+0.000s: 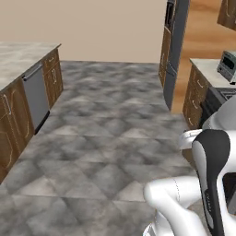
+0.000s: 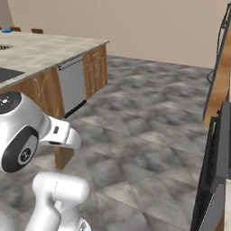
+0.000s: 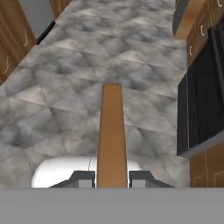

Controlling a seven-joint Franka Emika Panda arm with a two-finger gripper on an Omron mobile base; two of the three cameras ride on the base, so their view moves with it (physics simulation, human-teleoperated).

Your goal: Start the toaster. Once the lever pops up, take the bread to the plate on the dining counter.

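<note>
A kitchen: wooden cabinets [image 1: 16, 117], dishwasher [image 2: 72, 85], marble counter [image 2: 40, 49], oven [image 3: 201, 109].

Across the middle of the left base view you see the grey marble-tiled floor [image 1: 106, 120] running back to the beige wall. At the upper left of the right base view, the dining counter [image 2: 40, 52] shows its pale marbled top, with the plate [image 2: 6, 31] a small blue spot at its far edge and a dark inset panel [image 2: 6, 74] at the frame's left edge.
</note>
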